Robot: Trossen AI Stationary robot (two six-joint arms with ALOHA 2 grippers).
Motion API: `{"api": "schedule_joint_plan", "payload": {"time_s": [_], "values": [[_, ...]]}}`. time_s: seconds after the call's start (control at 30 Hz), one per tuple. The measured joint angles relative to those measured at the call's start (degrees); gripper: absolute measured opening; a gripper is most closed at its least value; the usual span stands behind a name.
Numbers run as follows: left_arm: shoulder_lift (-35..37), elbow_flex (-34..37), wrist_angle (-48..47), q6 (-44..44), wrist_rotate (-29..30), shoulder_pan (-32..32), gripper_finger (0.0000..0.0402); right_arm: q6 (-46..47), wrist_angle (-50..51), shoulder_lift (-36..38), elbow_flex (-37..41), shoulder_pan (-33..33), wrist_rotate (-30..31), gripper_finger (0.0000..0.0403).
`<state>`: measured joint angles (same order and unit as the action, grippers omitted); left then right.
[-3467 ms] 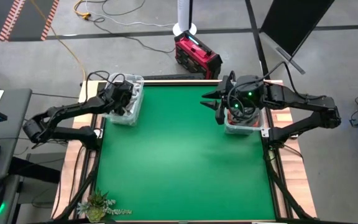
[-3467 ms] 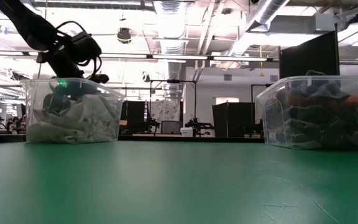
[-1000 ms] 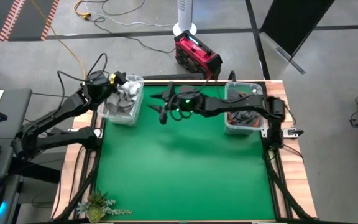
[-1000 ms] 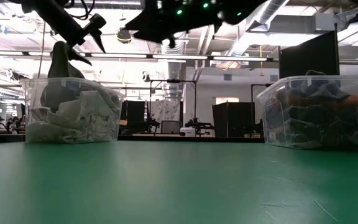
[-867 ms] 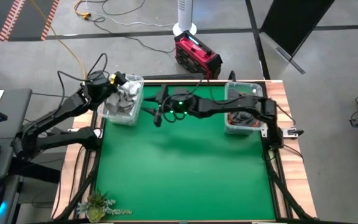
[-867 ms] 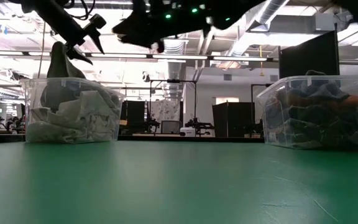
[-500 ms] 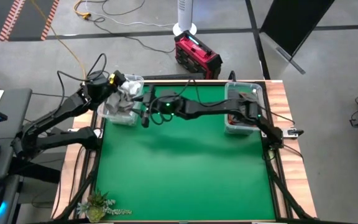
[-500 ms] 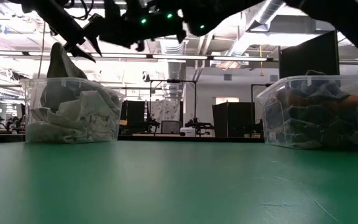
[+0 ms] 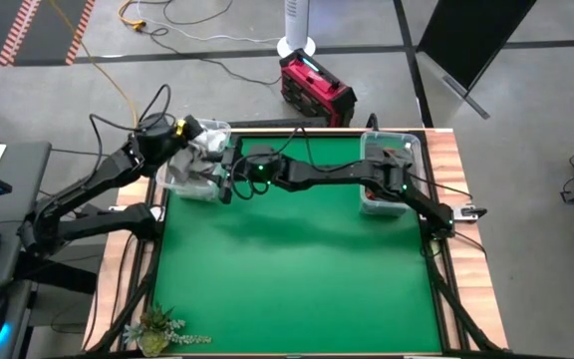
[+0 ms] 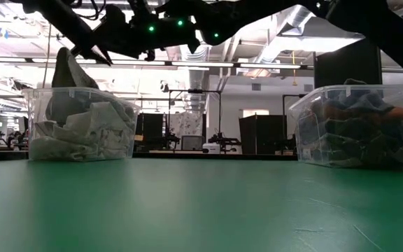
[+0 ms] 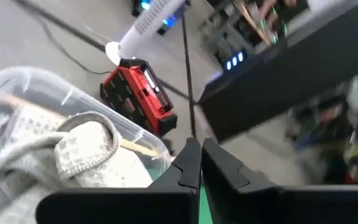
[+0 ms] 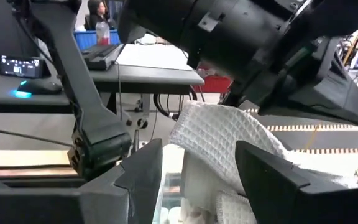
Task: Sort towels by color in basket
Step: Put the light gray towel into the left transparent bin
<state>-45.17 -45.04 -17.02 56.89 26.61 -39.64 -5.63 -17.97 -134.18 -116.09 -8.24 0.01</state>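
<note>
A clear basket at the table's far left holds white and light grey towels. One grey towel stands in a peak above the rim. My left gripper hovers shut over this basket with nothing between its fingertips; the waffle towel lies below and behind them. My right gripper has reached across to the same basket and is open. Its fingers stand on either side of a white waffle towel; whether they touch it I cannot tell. The right basket holds dark grey and rust orange towels.
The green table top lies between the two baskets. A small plant sits at the near left corner. A red device and cables lie on the floor beyond the far edge. My two arms crowd together above the left basket.
My right gripper has swept along the far side toward the table's left edge, sinking slightly, and stayed open as it reached the left basket. My left gripper has risen out of that basket and shut. A grey towel there has been pulled up into a peak above the rim.
</note>
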Motion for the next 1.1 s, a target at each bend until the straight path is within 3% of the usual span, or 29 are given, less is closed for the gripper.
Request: {"api": "schedule_joint_plan", "payload": {"time_s": [0.13, 0.33, 0.6, 0.83, 1.1], "values": [[-0.1, 0.0, -0.5, -12.5, -3.9, 0.0, 0.0006, 1.9, 0.1, 0.2, 0.0, 0.0, 0.0, 0.0234], [0.0, -0.1, -0.6, -20.7, -3.9, -1.3, 0.0001, 2.6, 1.4, 0.3, 0.0, 0.1, 0.0, 0.0234], [0.7, -0.3, -0.5, -8.7, -6.5, -5.2, 0.0001, 2.6, 7.6, 0.4, 0.0, 0.4, 0.0, 0.0234], [-0.7, -0.3, -4.2, 3.8, -24.2, -7.8, 0.0001, 5.7, 23.3, 5.0, 0.1, -0.4, 0.0, 0.0234], [-2.5, 4.5, 1.6, 18.8, -25.3, -6.4, 0.0001, 0.7, 38.7, 15.3, 0.1, -2.7, 0.1, 0.0234]]}}
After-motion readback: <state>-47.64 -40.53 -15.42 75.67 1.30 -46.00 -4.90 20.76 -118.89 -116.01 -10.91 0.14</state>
